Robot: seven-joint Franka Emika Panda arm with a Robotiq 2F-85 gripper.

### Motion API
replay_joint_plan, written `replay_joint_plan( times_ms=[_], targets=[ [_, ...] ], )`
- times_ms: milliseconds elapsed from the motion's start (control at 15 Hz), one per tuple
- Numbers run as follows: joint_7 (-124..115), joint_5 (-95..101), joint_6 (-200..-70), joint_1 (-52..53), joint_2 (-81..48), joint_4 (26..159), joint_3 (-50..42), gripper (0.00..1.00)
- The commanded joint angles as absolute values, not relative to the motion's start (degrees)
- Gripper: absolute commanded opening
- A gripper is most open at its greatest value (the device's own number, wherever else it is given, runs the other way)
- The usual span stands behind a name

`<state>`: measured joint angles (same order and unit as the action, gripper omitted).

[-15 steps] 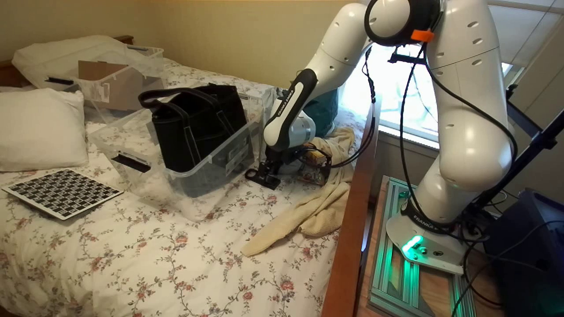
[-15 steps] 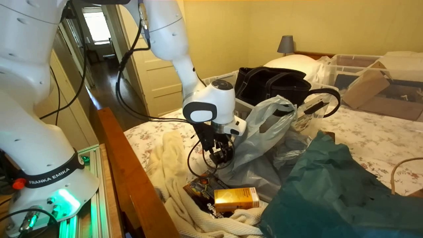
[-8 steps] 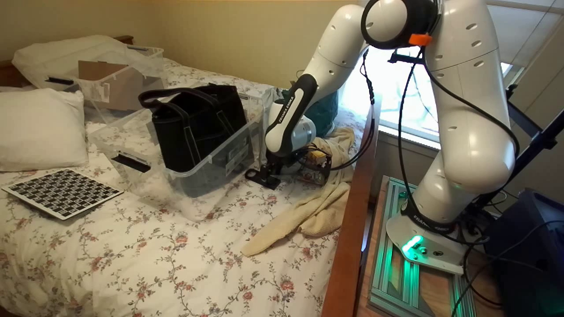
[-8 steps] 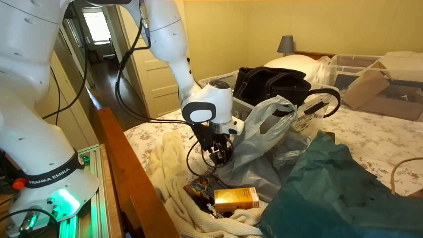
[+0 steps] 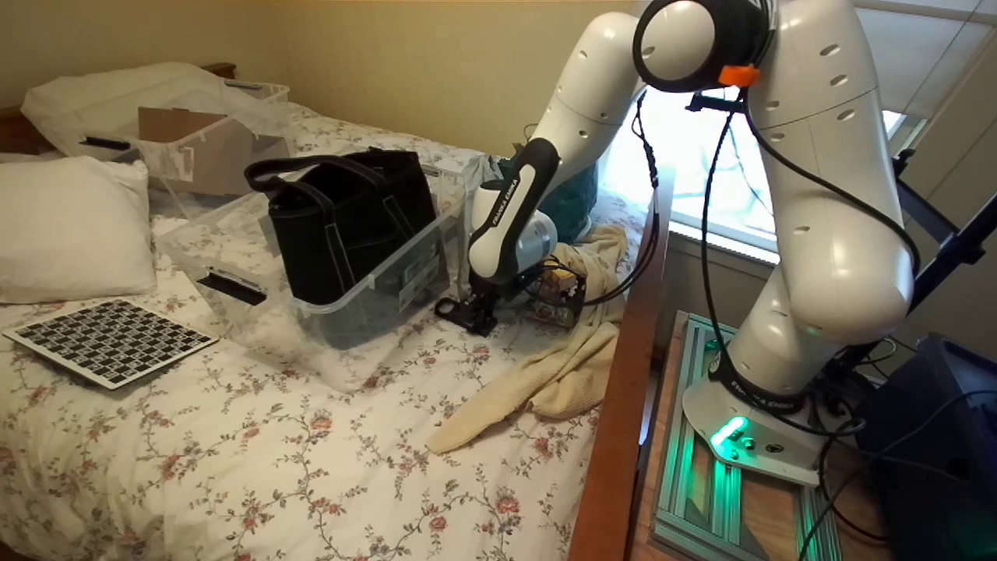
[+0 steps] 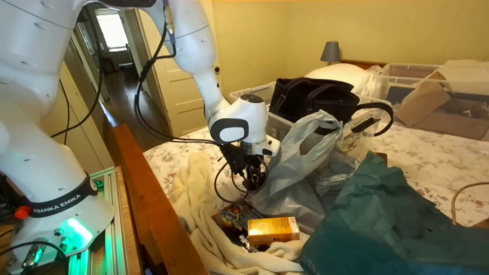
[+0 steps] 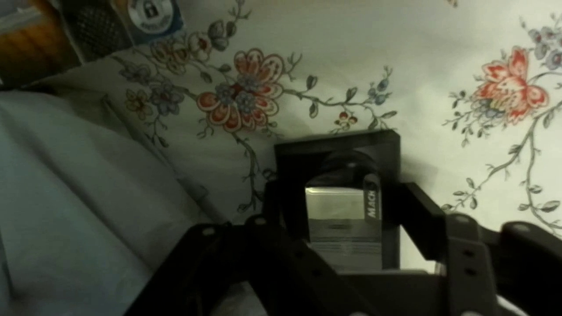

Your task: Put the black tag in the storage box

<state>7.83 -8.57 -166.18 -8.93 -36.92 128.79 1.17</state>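
The step in hand looks to be the grasp of the black tag (image 7: pixel 340 199), which lies on the floral-covered bed (image 5: pixel 311 483), inward from the wooden rail (image 5: pixel 629 382) along the edge beside the robot's base (image 5: pixel 767 432). The claw (image 7: pixel 341 208) straddles it, fingers apart, one at each side; whether they press on the tag I cannot tell. If they do not, the next move calls for closing them; after that, a lift off the bed and a carry away from the railed edge, over the rim of the clear plastic storage box (image 5: pixel 382 300). I take the target to be this box, with the black tote bag (image 5: pixel 350 226) in it, rather than the similar bin (image 5: pixel 183 160) toward the opposite edge. The tote fills much of the box, so the release should aim at a gap beside it.

Only the wrist view shows the tag's glossy window (image 7: pixel 338 226) and the lettering "MACK" (image 7: pixel 372 199). In an exterior view a black ring (image 5: pixel 438 308), seemingly the tag's end, points to the storage box; the wrist view misses it. In an exterior view the grey plastic bag (image 6: pixel 290 194) stands just beside the claw, but the tag cannot be made out.
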Motion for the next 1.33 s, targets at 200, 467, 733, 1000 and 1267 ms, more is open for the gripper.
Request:
replay_joint_plan(
  times_ms=[200, 467, 733, 1000, 1267],
  targets=[
    [4.4, -6.58, -164.65, -7.11, -36.7, 129.01, -0.77, 0.41],
    [2.65, -4.67, -163.29, -4.51, -32.62, 131.64, -4.16, 0.41],
    [1.61, 2.04, -158.67, 0.71, -27.26, 134.18, -9.59, 0.41],
    [-1.16, 12.77, -152.16, 5.86, -21.42, 135.68, -15.01, 0.41],
    [-0.15, 18.49, -147.79, 4.63, -16.79, 136.31, -13.63, 0.41]
  ],
)
